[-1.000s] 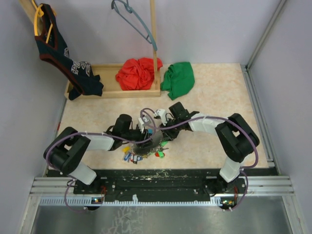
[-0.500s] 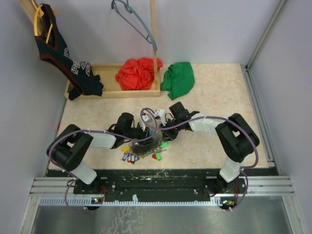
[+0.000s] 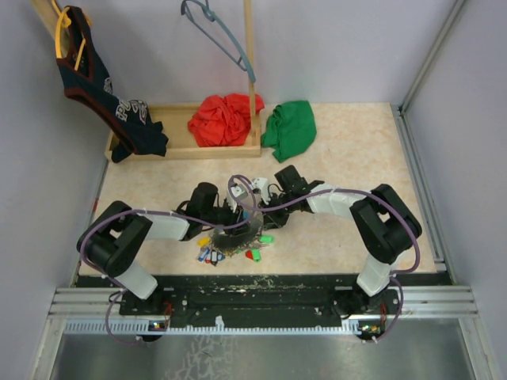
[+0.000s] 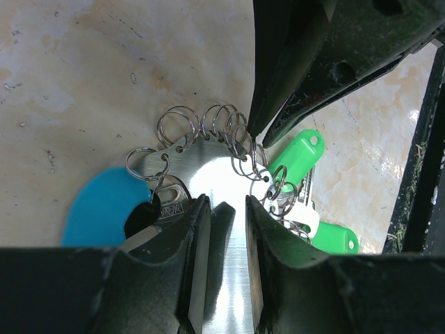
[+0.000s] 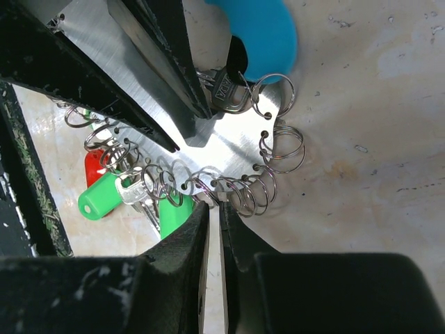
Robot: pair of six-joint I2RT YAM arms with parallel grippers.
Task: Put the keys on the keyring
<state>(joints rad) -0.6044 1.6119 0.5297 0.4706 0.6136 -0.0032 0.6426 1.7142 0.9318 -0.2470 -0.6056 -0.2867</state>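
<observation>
The keyring (image 4: 208,174) is a shiny metal plate with a light blue end (image 4: 97,209) and several small split rings along its edge. My left gripper (image 4: 222,205) is partly open over it, the metal showing between its fingers. My right gripper (image 5: 214,209) is shut on a small ring at the keyring's edge (image 5: 222,132), opposite the left fingers (image 5: 146,76). Keys with green tags (image 4: 295,156) and a red tag (image 5: 94,163) hang from the rings. In the top view both grippers (image 3: 238,218) (image 3: 261,215) meet over the keyring (image 3: 252,229). Loose keys (image 3: 210,253) lie below.
A wooden tray (image 3: 174,150) at the back holds a red cloth (image 3: 223,119). A green cloth (image 3: 290,127) lies beside it. A dark shirt (image 3: 103,87) and a blue-grey hanger (image 3: 218,32) hang at the back. The table's front edge (image 3: 253,277) is close to the keys.
My left wrist has shifted slightly right toward the right gripper. The bunch has shifted with it, and a green tag now lies slightly further down. Both grippers have closed further.
</observation>
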